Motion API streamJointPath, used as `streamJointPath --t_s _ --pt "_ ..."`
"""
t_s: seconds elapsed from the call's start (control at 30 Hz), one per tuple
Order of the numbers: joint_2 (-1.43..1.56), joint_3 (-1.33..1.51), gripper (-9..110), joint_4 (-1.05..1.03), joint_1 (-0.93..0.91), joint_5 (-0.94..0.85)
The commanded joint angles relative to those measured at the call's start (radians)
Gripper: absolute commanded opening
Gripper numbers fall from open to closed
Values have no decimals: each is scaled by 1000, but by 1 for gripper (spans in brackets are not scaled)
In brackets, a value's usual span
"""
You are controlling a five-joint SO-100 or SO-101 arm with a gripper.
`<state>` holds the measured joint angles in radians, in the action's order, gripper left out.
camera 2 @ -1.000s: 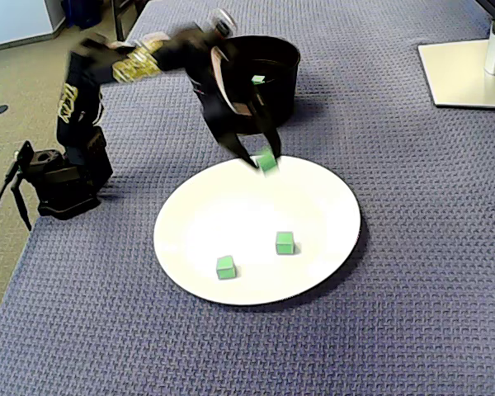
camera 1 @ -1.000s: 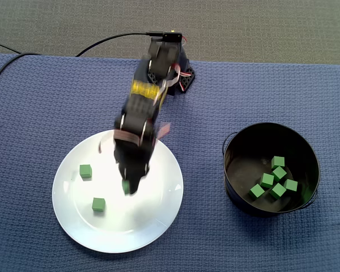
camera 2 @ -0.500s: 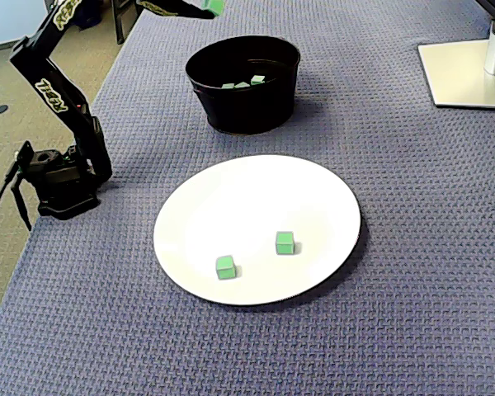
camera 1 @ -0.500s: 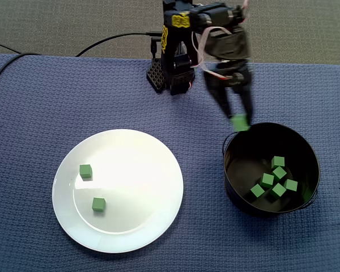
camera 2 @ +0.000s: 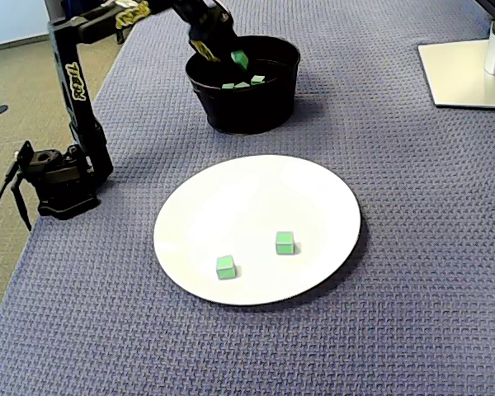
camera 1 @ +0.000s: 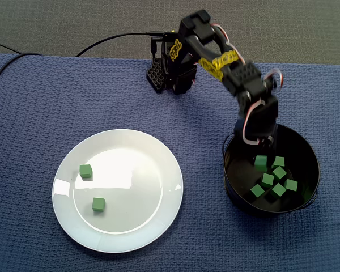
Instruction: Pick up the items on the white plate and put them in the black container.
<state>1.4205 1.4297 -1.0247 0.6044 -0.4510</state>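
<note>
My gripper (camera 1: 261,158) hangs over the black container (camera 1: 307,148), jaws shut on a green cube (camera 1: 260,162). In the other fixed view the gripper (camera 2: 233,56) holds that green cube (camera 2: 240,59) just above the rim of the container (camera 2: 243,111). Several green cubes (camera 1: 278,181) lie on the container's floor, some also showing as cubes (camera 2: 256,80) over the rim. The white plate (camera 1: 153,153) carries two green cubes, one (camera 1: 85,170) at its left and another (camera 1: 98,204) lower down. The plate (camera 2: 247,198) shows them as a cube (camera 2: 285,242) and a cube (camera 2: 224,266).
The arm's base (camera 1: 171,73) stands at the cloth's far edge with a black cable (camera 1: 102,41) running left; it is the base (camera 2: 62,177) at the left in the other view. A white stand foot (camera 2: 466,70) sits at the top right.
The gripper lifted a green cube off the plate, swung it across to the black container, and has now come down over the container's opening. Two cubes stay on the plate.
</note>
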Motion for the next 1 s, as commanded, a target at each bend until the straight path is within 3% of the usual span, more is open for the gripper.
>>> streamJointPath --t_s 0.0,0.17,0.3,0.43,0.57,0.77,0.97 --pt "-28 28 0 75 15 -3" --pt "-35 48 1 81 15 -18" --pt "-35 25 22 28 3 -26" --pt "31 -8 25 -52 -14 -64" --pt "95 -222 25 -267 -84 -110" --pt "77 -632 24 -663 -371 -133" --pt "98 -601 24 -785 -776 -143"
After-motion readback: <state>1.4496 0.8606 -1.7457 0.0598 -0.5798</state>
